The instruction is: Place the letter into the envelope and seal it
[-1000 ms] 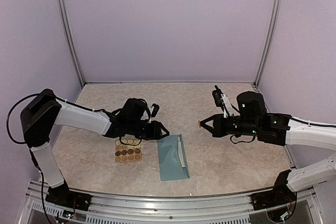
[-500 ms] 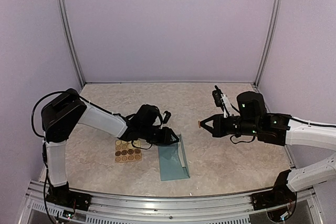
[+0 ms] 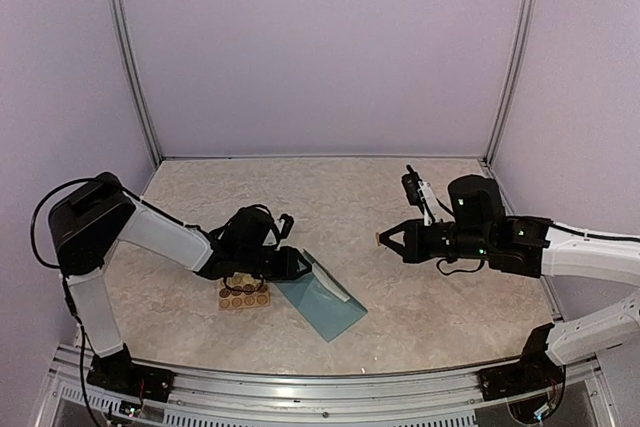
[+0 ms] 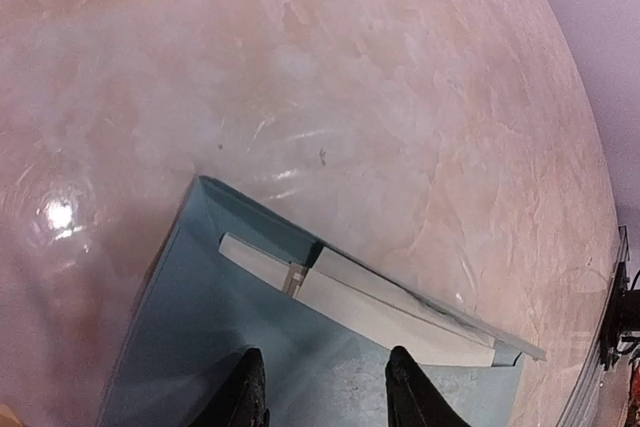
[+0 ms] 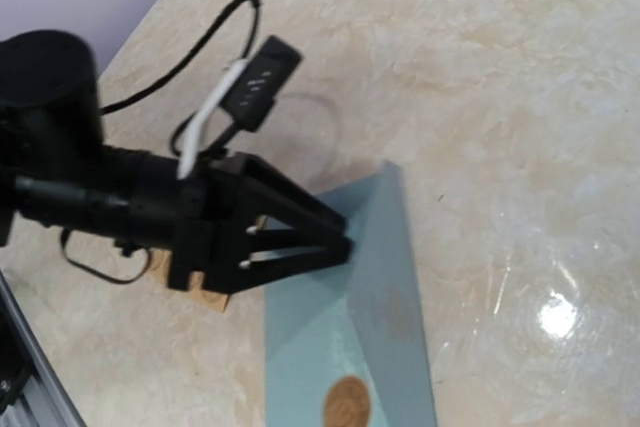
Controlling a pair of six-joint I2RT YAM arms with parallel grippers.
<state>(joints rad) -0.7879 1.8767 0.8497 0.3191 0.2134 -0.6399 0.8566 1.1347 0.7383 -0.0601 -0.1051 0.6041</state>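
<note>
The teal envelope [image 3: 322,299] lies slantwise on the table, its flap [image 3: 330,277] half raised. In the left wrist view a cream edge of the letter [image 4: 360,299] shows inside the envelope [image 4: 200,347] under the flap. My left gripper [image 3: 291,265] stands on the envelope's left corner, its fingers [image 4: 250,392] apart on the blue paper with nothing between them. My right gripper [image 3: 385,239] hovers to the right of the envelope, shut on a small round brown sticker [image 5: 346,405] that hangs above the envelope [image 5: 320,337].
A tan sheet of round stickers [image 3: 245,294] lies just left of the envelope, partly under my left gripper. Side walls and metal posts close in the table, and the front rail [image 3: 320,387] runs along the near edge.
My left gripper reached onto the envelope, then drew back left, turning it from nearly upright to slantwise and shifting it a little left. The right arm has hardly moved.
</note>
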